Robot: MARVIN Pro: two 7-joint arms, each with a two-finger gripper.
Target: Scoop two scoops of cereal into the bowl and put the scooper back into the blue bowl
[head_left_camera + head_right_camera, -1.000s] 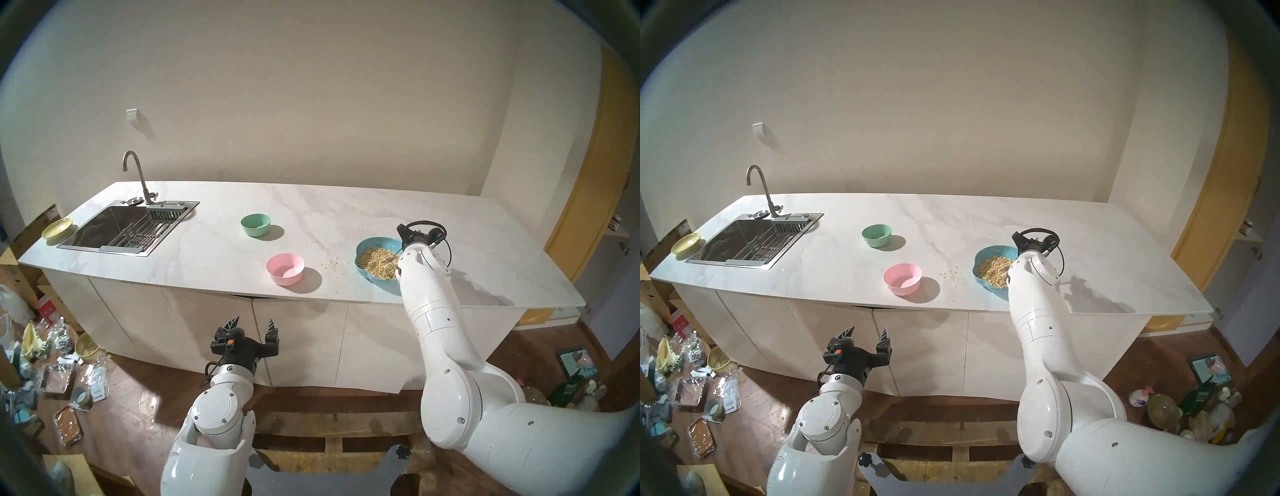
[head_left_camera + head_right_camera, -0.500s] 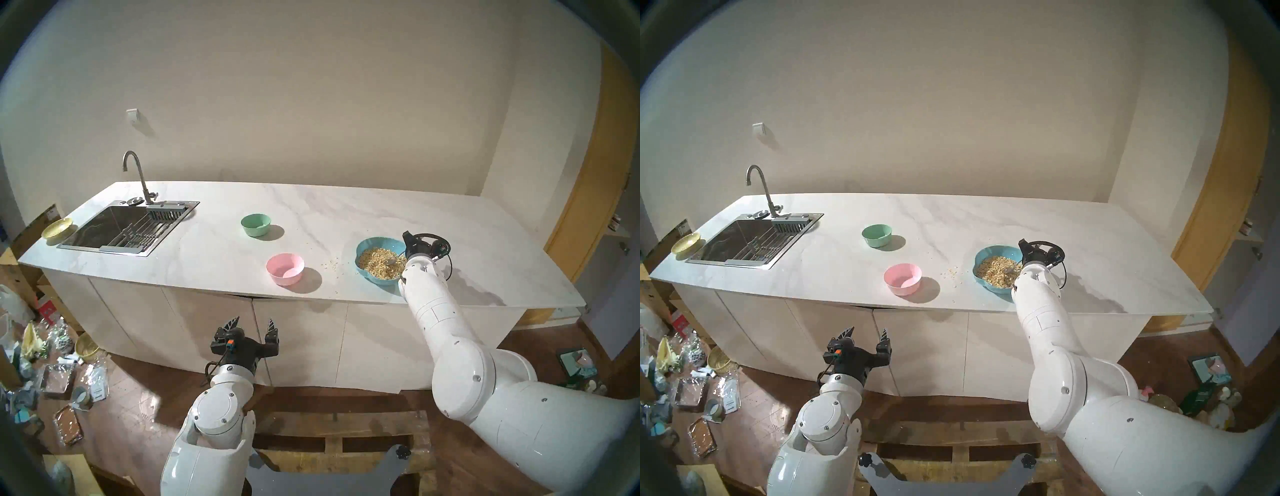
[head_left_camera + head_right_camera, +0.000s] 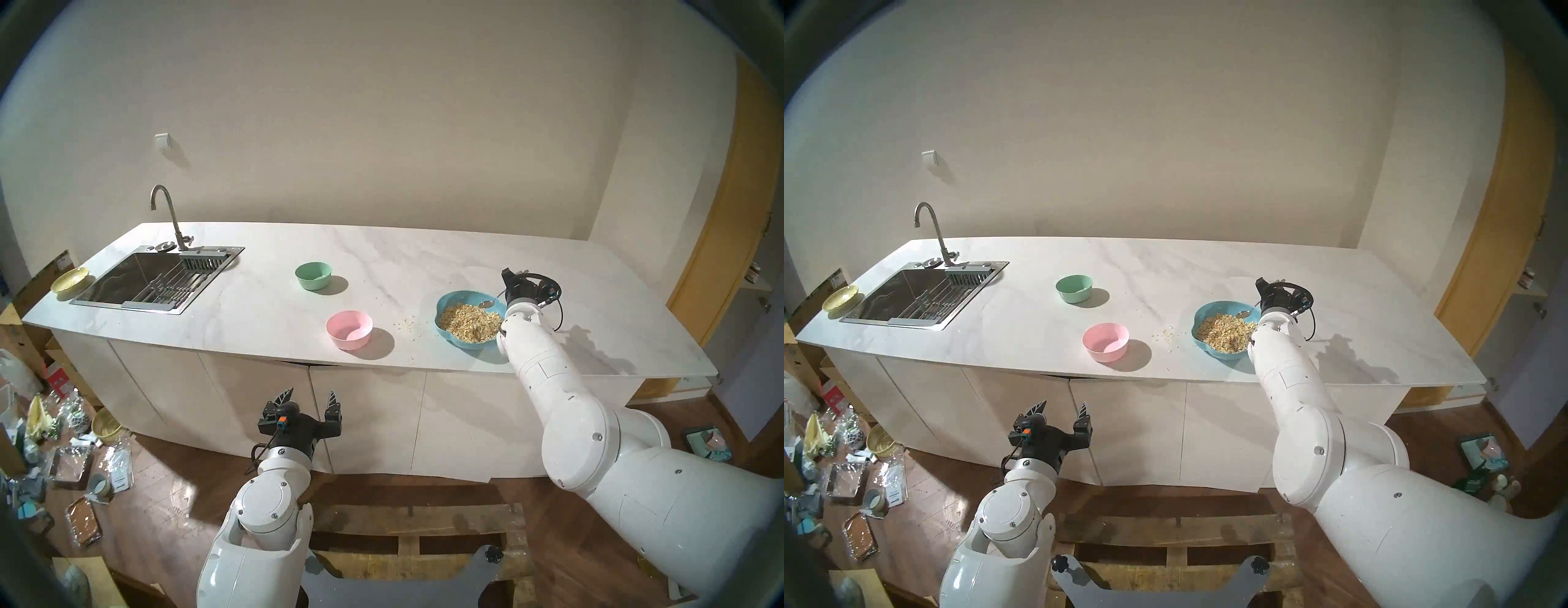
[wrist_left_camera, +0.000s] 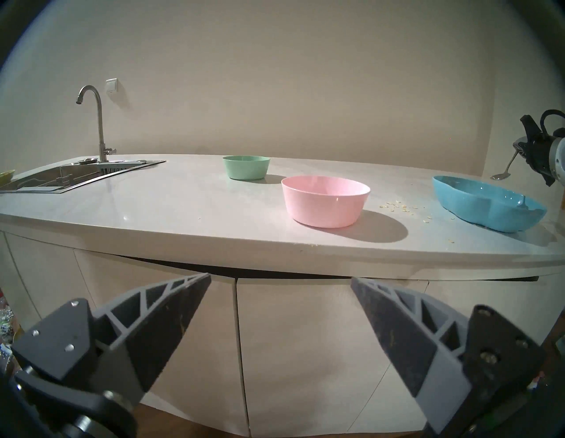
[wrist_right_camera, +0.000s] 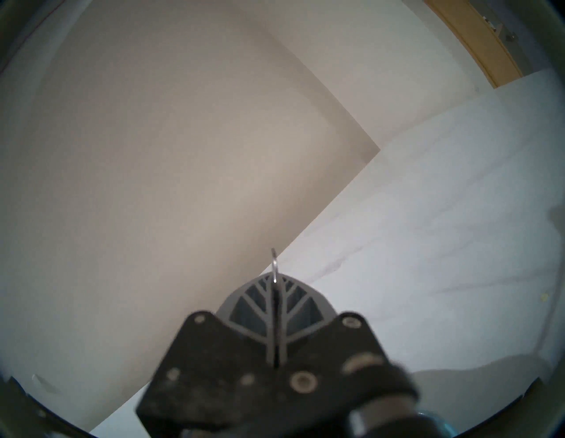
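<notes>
The right gripper [image 3: 507, 278] is clamped on the handle of the scooper [image 3: 488, 304], whose small head hangs above the far right rim of the blue bowl [image 3: 449, 299]. That bowl sits near the counter's [image 3: 263, 305] front edge toward its right end, filled with cereal [image 3: 466, 327]. The pink bowl [image 3: 349, 330] stands to its left by the front edge, stray flakes [image 3: 405, 325] between them. The left gripper [image 3: 309, 399] hangs below the counter's front edge, jaws wide apart and holding nothing.

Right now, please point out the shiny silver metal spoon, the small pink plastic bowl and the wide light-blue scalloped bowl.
shiny silver metal spoon [image 3: 486, 304]: head left view, its oval head.
small pink plastic bowl [image 3: 339, 337]: head left view, outer wall.
wide light-blue scalloped bowl [image 3: 449, 300]: head left view, inner wall.
</notes>
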